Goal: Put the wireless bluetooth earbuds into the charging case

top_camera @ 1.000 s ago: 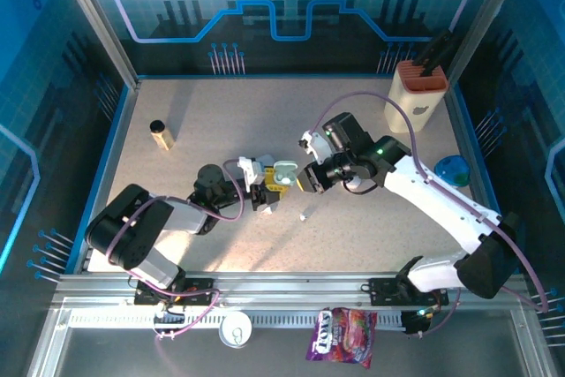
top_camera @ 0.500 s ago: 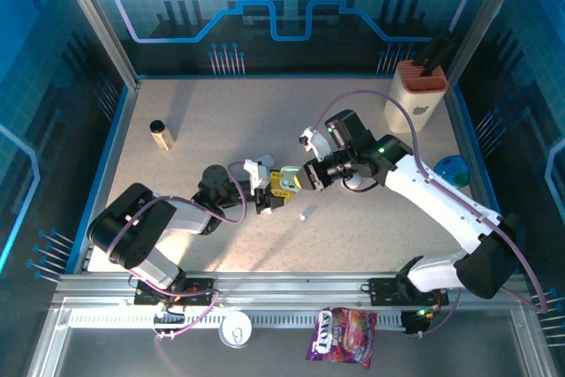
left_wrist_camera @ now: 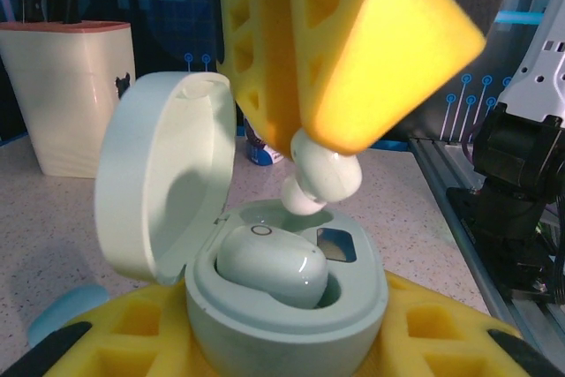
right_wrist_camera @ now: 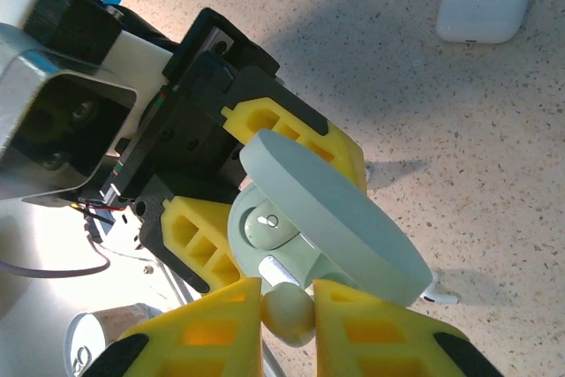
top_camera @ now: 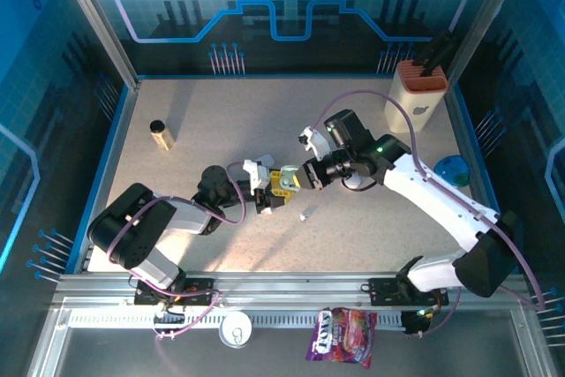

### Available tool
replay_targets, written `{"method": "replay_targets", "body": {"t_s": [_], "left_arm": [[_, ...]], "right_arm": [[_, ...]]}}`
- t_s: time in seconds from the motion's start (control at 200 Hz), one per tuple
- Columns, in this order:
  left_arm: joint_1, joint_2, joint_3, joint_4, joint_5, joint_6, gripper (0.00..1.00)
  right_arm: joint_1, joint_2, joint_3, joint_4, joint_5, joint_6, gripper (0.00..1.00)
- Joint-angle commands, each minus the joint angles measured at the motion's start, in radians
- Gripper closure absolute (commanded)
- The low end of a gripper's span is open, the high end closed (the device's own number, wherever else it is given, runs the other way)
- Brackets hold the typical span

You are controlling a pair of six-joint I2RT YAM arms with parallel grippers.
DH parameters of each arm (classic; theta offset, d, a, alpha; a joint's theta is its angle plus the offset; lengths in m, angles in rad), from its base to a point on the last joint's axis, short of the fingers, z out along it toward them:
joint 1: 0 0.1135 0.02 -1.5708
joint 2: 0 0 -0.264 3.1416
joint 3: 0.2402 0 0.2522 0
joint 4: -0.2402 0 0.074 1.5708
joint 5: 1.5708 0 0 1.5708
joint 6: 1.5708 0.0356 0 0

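While one earbud [left_wrist_camera: 269, 262] sits in case [left_wrist_camera: 291, 346], right pincer [right_wrist_camera: 287, 308] pinches second earbud [left_wrist_camera: 325, 172].

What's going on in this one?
The left hand grips an open mint charging case, lid up, with a seated earbud in one slot. The right hand pinches a second earbud at the mouth of the empty slot, not yet seated. A loose earbud lies on the table nearby.
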Motion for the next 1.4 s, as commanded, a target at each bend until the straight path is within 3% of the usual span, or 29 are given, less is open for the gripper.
{"method": "replay_targets", "body": {"t_s": [0.0,0.325,0.615,1.031,1.161,1.396], "left_arm": [[-0.009,-0.006,0.02,0.051,0.008,-0.007,0.67],[-0.007,-0.011,0.024,0.055,0.012,-0.015,0.67],[-0.009,-0.013,0.02,0.051,0.015,-0.02,0.67],[-0.007,-0.01,0.016,0.059,0.002,-0.013,0.67],[-0.007,-0.011,0.018,0.063,0.008,-0.015,0.67],[-0.007,-0.021,0.009,0.065,-0.005,-0.014,0.67]], "right_arm": [[-0.013,0.017,-0.014,0.006,-0.01,0.007,0.82],[-0.014,0.032,-0.011,0.001,0.021,0.006,0.8],[-0.015,0.002,0.003,0.022,0.05,0.031,0.64],[-0.021,-0.168,-0.03,0.11,-0.033,0.011,0.46],[-0.03,-0.116,0.019,0.122,-0.011,0.047,0.45],[-0.036,0.043,0.121,0.046,-0.023,0.04,0.61]]}}
